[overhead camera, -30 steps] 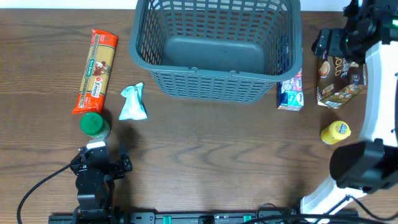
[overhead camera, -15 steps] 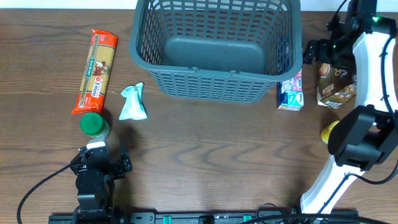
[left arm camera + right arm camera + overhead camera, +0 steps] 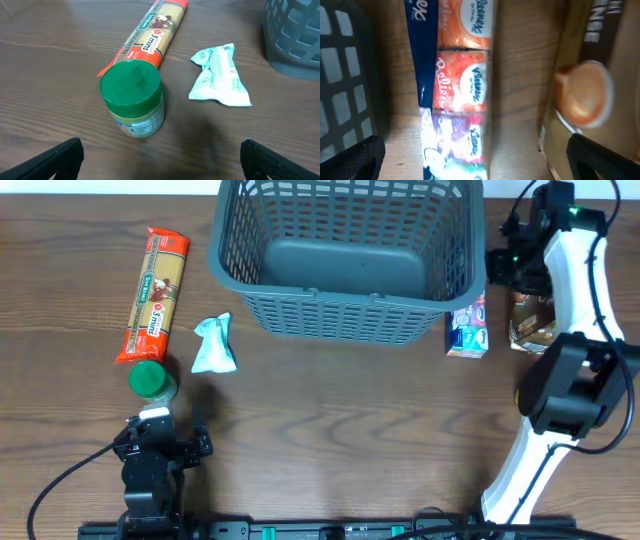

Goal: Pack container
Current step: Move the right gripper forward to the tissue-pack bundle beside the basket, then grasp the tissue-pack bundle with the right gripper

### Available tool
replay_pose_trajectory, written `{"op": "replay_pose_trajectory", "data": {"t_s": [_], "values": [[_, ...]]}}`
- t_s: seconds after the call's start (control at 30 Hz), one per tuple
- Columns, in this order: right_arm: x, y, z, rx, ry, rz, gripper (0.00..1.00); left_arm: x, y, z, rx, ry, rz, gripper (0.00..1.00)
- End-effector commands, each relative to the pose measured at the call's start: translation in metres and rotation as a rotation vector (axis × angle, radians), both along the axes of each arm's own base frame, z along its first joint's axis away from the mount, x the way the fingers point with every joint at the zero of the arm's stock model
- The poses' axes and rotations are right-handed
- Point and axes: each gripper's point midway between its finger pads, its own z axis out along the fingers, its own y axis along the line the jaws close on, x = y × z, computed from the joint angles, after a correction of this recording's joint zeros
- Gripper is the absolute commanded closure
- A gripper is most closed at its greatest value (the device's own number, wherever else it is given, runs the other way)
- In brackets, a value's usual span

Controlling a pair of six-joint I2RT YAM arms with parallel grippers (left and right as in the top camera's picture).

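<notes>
Overhead, we see the large dark grey slotted plastic basket (image 3: 340,320) at the far edge of the brown wooden table (image 3: 350,440). Both our left gripper (image 3: 162,157) and right gripper (image 3: 480,160) gape wide, the right over an orange-and-blue tissue pack (image 3: 462,90).

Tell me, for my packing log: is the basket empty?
Empty: overhead, the basket shows only its bare grey bottom; nothing lies inside.

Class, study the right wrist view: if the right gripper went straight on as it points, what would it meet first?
Probably the tissue pack: it lies centred ahead of the open right gripper, flanked by the basket and a brown bag. Depth is unclear, but nothing shows before it.
</notes>
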Motion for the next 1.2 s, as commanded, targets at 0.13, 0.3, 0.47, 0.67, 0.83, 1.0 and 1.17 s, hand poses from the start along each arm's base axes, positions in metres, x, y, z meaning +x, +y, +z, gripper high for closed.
{"op": "replay_pose_trajectory", "data": {"t_s": [0.13, 0.3, 0.47, 0.67, 0.83, 1.0, 1.17], "values": [[0.000, 0.013, -0.042, 0.024, 0.082, 0.037, 0.04, 0.000, 0.001, -0.006, 0.016, 0.011, -0.002, 0.02], [-0.001, 0.015, -0.067, 0.032, 0.129, 0.041, 0.02, 0.000, 0.001, -0.006, 0.016, 0.011, -0.002, 0.01], [-0.002, 0.016, -0.089, 0.040, 0.160, 0.049, 0.01, 0.000, 0.001, -0.006, 0.016, 0.011, -0.002, 0.01], [0.001, 0.019, -0.100, 0.060, 0.163, 0.051, 0.01, 0.000, 0.001, -0.006, 0.016, 0.012, -0.001, 0.01], [0.000, 0.022, -0.103, 0.074, 0.166, 0.074, 0.18, 0.000, 0.001, -0.006, 0.016, 0.011, -0.002, 0.01], [0.001, 0.027, -0.102, 0.103, 0.158, 0.107, 0.66, 0.000, 0.001, -0.006, 0.016, 0.011, -0.002, 0.01], [0.001, 0.027, -0.102, 0.102, 0.157, 0.107, 0.99, 0.000, 0.001, -0.006, 0.016, 0.012, -0.001, 0.01]]}}
